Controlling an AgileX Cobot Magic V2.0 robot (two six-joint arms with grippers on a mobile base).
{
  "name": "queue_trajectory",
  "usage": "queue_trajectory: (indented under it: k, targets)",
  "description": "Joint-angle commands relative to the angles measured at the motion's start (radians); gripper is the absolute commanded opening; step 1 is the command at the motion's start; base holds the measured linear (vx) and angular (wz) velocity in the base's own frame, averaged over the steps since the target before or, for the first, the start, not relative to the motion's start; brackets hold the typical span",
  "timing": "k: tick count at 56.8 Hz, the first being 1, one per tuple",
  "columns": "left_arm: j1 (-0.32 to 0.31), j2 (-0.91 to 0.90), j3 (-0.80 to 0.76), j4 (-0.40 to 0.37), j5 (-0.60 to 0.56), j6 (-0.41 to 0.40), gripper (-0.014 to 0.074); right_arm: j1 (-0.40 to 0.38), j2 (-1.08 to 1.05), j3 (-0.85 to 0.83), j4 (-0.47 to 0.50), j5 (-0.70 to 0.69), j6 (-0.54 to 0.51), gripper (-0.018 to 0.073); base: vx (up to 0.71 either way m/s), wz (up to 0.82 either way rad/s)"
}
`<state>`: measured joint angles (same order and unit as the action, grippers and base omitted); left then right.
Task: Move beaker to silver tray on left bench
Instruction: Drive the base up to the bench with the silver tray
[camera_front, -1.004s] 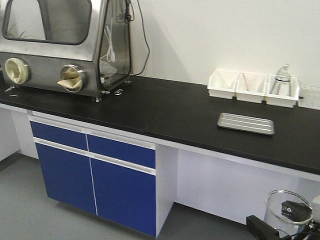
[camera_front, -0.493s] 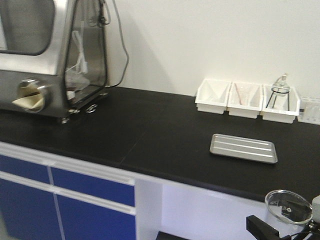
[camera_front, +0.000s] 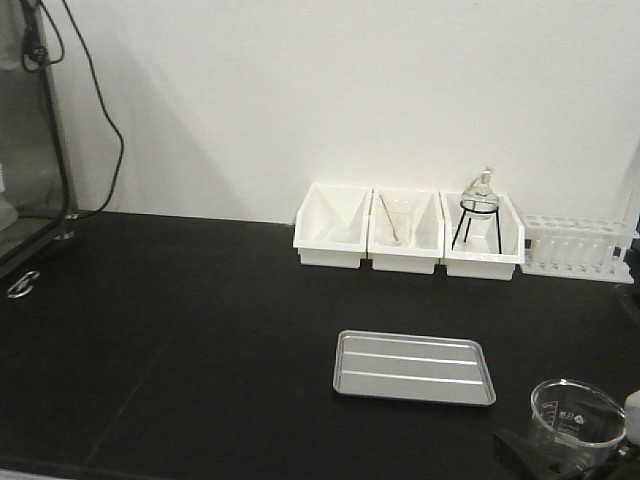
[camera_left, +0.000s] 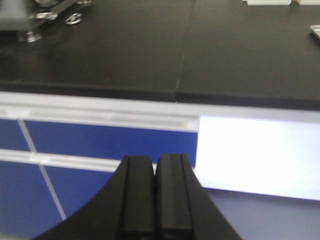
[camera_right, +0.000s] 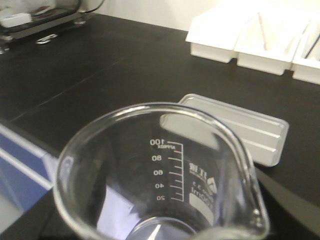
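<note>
the beaker (camera_front: 578, 422) is upright, rim up and long axis vertical, its printed scale facing the front camera. the right gripper (camera_front: 575, 455) carries it, fingers closed on its lower body, about over the front edge of the black worktop (camera_front: 190, 340). the silver tray (camera_front: 414, 367) lies flat just beyond it to the left, long side parallel to that edge, bare worktop on all sides. white bins (camera_front: 408, 230) line the wall, side by side. the left gripper (camera_left: 155, 195) hangs before the front edge, fingers pressed together, empty.
</note>
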<state>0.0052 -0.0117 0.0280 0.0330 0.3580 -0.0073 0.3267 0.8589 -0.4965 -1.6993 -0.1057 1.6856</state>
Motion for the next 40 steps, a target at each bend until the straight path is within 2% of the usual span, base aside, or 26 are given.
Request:
queue_trajectory:
  k: [1,40]
  targets:
    - [-0.006,-0.016,0.028,-0.002,-0.078,-0.003,0.0001,-0.004,-0.009,-0.031,-0.001,0.018,-0.003,-0.0006,0.44,-0.28]
    - [-0.006,-0.016,0.028,-0.002,-0.078,-0.003,0.0001,-0.004,-0.009,-0.031,-0.001,0.02,-0.003,-0.0006,0.37,-0.19]
